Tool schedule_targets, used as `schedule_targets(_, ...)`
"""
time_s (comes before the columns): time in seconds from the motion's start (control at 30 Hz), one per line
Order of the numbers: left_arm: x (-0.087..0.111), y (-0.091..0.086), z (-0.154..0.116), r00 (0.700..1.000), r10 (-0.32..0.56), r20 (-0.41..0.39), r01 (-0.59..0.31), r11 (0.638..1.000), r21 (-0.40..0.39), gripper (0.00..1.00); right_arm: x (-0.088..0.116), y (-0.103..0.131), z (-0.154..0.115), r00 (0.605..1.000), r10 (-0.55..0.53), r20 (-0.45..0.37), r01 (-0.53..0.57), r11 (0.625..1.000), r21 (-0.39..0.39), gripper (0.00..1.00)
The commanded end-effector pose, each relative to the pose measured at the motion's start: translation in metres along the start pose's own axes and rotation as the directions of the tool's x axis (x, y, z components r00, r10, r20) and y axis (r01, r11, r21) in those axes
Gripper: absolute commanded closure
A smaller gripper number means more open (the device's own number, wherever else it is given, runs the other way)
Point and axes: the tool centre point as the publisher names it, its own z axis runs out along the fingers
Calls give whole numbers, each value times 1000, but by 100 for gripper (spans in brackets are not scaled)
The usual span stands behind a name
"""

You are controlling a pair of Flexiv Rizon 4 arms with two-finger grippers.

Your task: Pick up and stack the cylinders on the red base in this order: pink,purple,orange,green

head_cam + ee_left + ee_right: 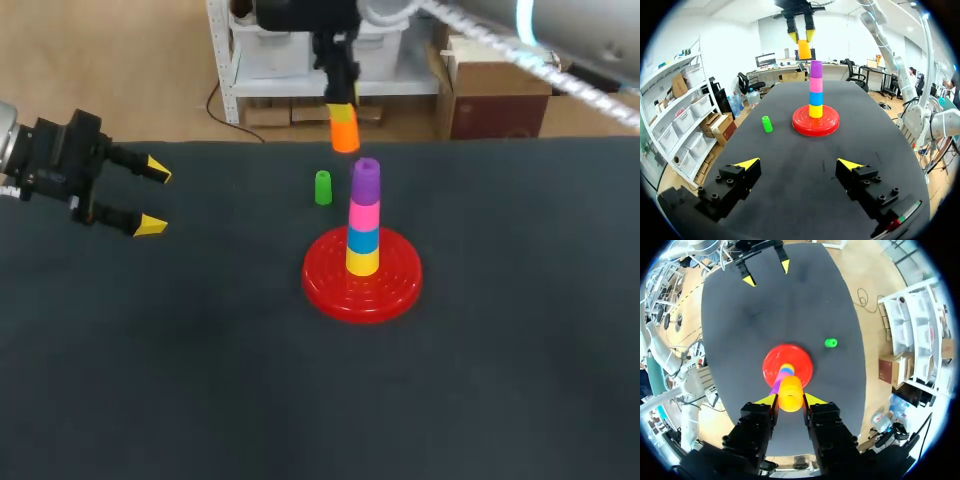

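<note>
R end effector (pixel 790 401): clamped on orange cylinder (pixel 344 130), held aloft close above the stack top.
Stack on red base (pixel 330 285): yellow cylinder (pixel 362 262), blue cylinder (pixel 363 240), pink cylinder (pixel 364 214), purple cylinder (pixel 366 178) uppermost.
Green cylinder (pixel 323 187): on counter (pixel 200 380), near base, not touching.
L end effector (pixel 154 198): fingers apart, empty, well apart from base.

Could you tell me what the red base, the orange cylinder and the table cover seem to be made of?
Base: probably glossy moulded plastic, given bright highlights and concentric ridges. Orange cylinder: likely plastic too, smooth with even colour. Table cover: perhaps dark matte fabric or felt; no reflections, weave not visible.
</note>
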Motion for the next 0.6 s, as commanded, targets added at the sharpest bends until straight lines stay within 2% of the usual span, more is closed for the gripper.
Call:
schedule_targets(0.03, 1, -1, 0, 1000, 2, 1, -2, 1000, -4, 0, 43, 36, 3, 980, -11, 200, -30, 979, 200, 100)
schedule_targets(0.3, 1, -1, 0, 1000, 2, 1, -2, 1000, -4, 0, 49, 44, 7, 979, 12, 203, -53, 978, 201, 100)
schedule_targets(0.6, 1, -1, 0, 1000, 2, 1, -2, 1000, -4, 0, 44, 31, 13, 977, 12, 212, -51, 982, 180, 100)
